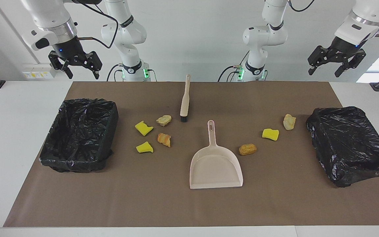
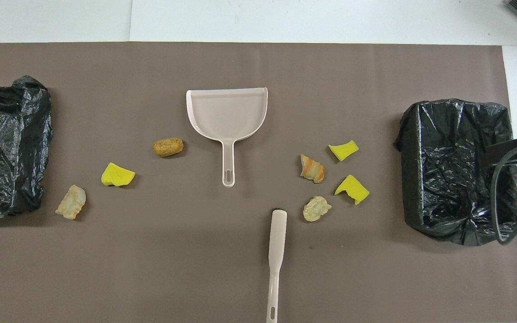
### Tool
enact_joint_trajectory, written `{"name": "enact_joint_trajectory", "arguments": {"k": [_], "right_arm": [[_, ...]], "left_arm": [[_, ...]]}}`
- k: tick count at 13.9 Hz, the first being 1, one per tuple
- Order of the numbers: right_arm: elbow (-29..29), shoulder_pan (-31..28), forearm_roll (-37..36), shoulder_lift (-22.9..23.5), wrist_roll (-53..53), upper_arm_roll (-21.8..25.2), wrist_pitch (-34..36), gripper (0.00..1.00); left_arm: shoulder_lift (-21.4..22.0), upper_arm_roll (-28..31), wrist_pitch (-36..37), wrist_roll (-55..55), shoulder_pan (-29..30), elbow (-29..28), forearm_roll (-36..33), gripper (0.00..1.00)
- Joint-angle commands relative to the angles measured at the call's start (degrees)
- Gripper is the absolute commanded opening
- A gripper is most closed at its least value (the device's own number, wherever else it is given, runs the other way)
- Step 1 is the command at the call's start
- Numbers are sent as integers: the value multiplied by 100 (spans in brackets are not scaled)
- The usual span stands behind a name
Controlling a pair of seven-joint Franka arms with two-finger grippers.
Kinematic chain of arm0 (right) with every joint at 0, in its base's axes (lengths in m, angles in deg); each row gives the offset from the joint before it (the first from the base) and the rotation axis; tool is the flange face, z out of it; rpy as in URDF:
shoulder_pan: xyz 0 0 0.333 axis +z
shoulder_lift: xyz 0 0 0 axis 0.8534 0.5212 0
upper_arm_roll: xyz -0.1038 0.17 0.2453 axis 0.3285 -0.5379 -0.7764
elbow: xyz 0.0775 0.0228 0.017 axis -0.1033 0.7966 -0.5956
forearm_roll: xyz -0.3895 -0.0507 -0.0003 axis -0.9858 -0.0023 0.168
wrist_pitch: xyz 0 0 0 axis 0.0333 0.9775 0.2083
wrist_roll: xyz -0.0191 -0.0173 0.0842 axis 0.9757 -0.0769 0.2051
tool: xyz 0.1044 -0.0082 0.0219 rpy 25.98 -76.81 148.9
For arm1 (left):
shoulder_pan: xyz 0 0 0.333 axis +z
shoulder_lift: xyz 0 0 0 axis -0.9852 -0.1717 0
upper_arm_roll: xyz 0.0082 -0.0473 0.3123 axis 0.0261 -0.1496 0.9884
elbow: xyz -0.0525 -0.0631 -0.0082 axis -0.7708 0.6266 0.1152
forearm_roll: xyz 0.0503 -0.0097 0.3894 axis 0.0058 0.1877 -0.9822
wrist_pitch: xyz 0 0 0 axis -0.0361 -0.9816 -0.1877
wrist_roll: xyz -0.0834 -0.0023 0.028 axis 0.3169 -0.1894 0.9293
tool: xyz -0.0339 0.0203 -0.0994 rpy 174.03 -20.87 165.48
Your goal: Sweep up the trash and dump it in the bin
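Both arms wait: left gripper and right gripper hang open and empty above the worktop. Trash lies scattered around the dustpan and brush.

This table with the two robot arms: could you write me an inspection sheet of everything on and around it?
Surface: white table under a brown mat.
Job's things: seven trash pieces loose on the mat, four toward the right arm's end, three toward the left arm's; brush nearer the robots than the dustpan; a black-lined bin at each end, the second bin tilted.
Clutter: nothing seen.
Grippers: left gripper and right gripper open, empty, raised and waiting.
Cables: black cables along the arms.
Surroundings: white wall.
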Motion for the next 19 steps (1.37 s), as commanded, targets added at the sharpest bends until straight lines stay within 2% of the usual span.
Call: {"name": "enact_joint_trajectory", "arguments": {"k": [1, 9, 13, 16, 19], "right_arm": [[116, -30, 51, -99, -101, 0, -51, 100], [89, -65, 77, -125, -171, 1, 63, 100], [168, 215, 104, -108, -92, -17, -121, 100], [46, 330, 95, 260, 390, -34, -139, 100], [-559, 647, -11, 910, 435, -52, -156, 100]], "left_arm": [[101, -5, 49, -3, 7, -92, -49, 100], [101, -5, 49, -3, 7, -92, -49, 100], [101, -5, 49, -3, 7, -92, -49, 100], [101, -5, 49, -3, 15, -92, -49, 100], [101, -5, 49, -3, 7, -92, -49, 100]]}}
